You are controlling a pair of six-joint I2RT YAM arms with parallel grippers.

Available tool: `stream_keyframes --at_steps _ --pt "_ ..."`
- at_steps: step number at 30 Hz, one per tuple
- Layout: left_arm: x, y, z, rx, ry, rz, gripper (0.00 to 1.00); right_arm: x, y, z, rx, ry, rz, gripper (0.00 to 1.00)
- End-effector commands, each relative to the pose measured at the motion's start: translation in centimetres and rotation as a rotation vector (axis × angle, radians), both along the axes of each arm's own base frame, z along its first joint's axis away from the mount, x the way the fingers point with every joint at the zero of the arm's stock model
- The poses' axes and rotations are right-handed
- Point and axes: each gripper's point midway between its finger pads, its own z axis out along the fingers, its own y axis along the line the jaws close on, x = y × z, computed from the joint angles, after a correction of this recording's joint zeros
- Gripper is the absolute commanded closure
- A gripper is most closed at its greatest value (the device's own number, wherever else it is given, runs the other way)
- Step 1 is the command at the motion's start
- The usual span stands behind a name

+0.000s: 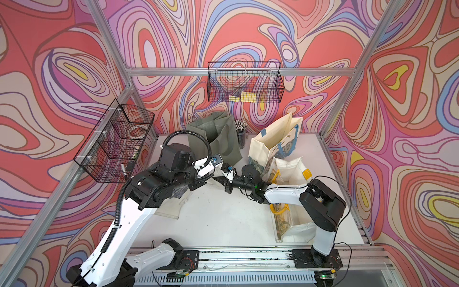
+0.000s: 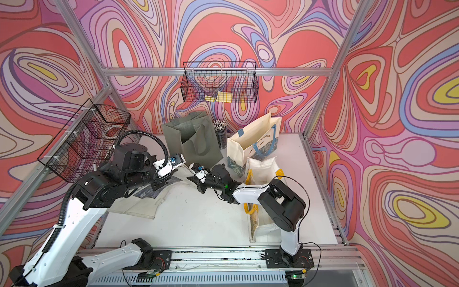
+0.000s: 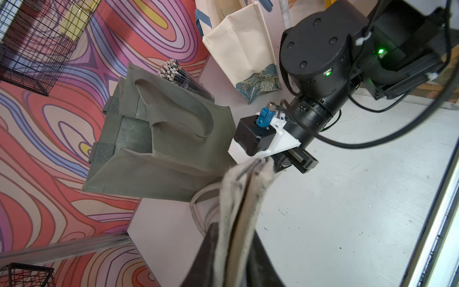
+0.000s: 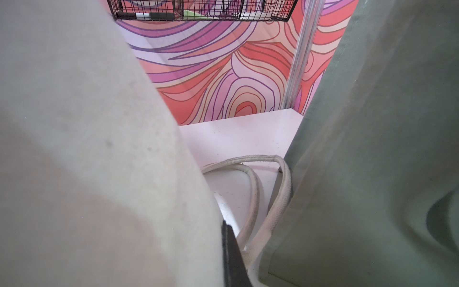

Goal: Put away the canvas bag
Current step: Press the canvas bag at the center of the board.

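Note:
The canvas bag (image 1: 169,211) (image 2: 139,208), beige with a dark print, lies mostly flat on the white table (image 1: 223,223) under my left arm. One edge of it is lifted between both grippers. In the left wrist view, my left gripper (image 3: 234,231) is shut on a bunched fold of the canvas bag (image 3: 238,198). Opposite it my right gripper (image 1: 223,181) is shut on the same raised edge. In the right wrist view, canvas (image 4: 87,149) fills the near side and only one dark finger (image 4: 232,251) shows. The bag's looped handles (image 4: 273,206) rest on the table beside a green bag (image 4: 372,149).
The green bag (image 1: 213,139), a pencil cup (image 1: 241,134) and a cream bag with blue handles (image 1: 273,141) stand behind the grippers. A clear yellow-handled bag (image 1: 283,218) lies right. Wire baskets (image 1: 244,82) (image 1: 114,144) hang on the walls.

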Motion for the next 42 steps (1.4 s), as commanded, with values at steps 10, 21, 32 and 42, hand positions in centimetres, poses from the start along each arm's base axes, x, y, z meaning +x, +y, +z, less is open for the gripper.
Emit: stream_keyframes --at_steps 10,21,32,42 --pt "-0.4 0.2 0.7 -0.024 -0.082 -0.016 1.00 -1.1 -2.8 4.6 -0.052 0.378 -0.126 0.69" --pt "-0.7 -0.1 1.2 -0.108 -0.096 -0.004 1.00 -0.3 -10.3 7.9 0.097 0.954 -0.462 0.58" --pt "-0.3 -0.5 2.6 -0.208 -0.144 0.041 1.00 -0.7 -9.9 4.1 0.392 1.637 -0.524 0.54" --pt "0.0 -1.7 2.0 -0.205 -0.221 0.081 1.00 -0.8 -8.3 3.6 0.495 1.785 -0.485 0.27"
